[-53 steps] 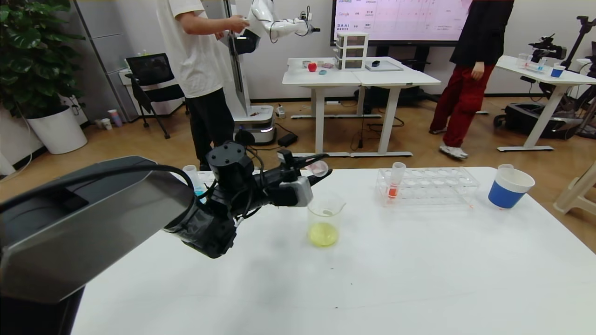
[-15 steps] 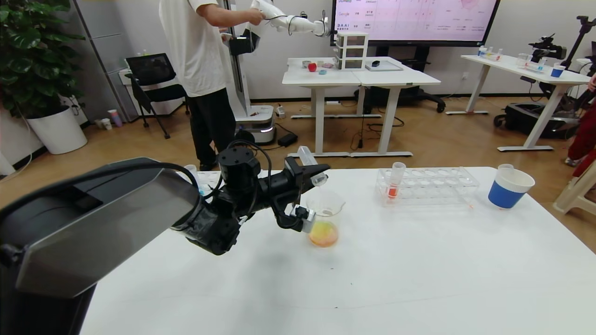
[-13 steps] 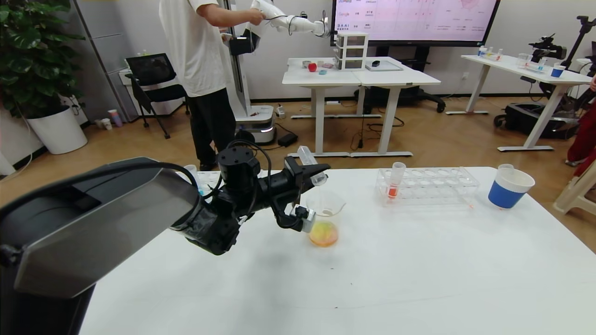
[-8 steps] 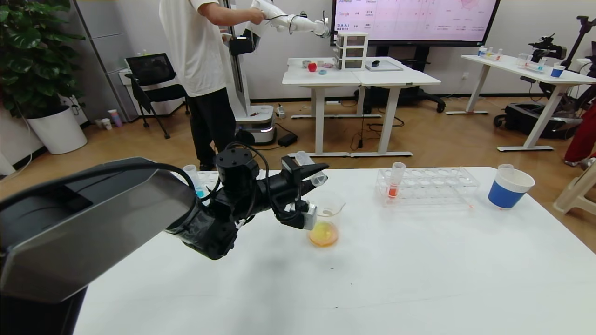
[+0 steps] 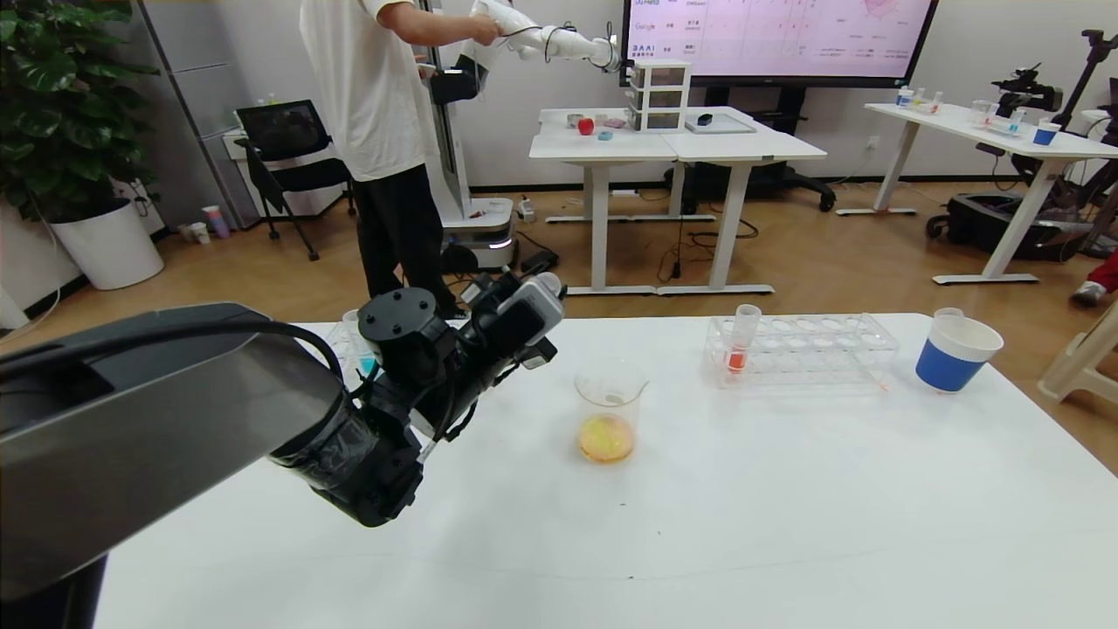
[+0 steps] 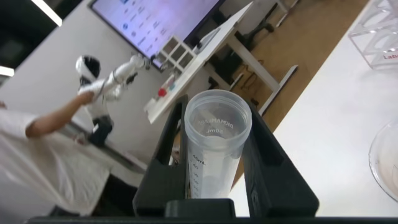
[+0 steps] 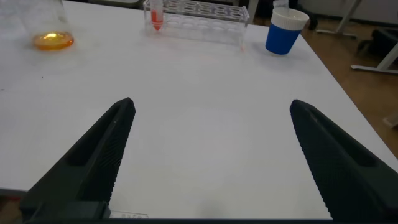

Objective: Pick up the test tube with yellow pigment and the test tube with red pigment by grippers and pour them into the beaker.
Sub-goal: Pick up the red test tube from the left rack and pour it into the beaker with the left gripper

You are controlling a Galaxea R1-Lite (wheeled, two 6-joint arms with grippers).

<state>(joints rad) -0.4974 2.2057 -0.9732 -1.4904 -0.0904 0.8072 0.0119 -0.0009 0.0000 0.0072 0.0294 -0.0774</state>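
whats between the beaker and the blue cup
The tube rack, with one red-liquid tube upright at its beaker end; the head view shows it before the blue cup.

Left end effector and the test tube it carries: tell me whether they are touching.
Touching. The left wrist view shows the left end effector with both black fingers pressed against the sides of the empty clear test tube, no gap.

A clear, empty-looking test tube [image 6: 214,146] stands clamped between the left gripper's [image 6: 217,168] two black fingers [image 6: 273,168], its open mouth toward the camera. Beyond lie the white counter [image 6: 329,143], a glass rim [image 6: 387,162] and a clear rack's corner [image 6: 379,37].
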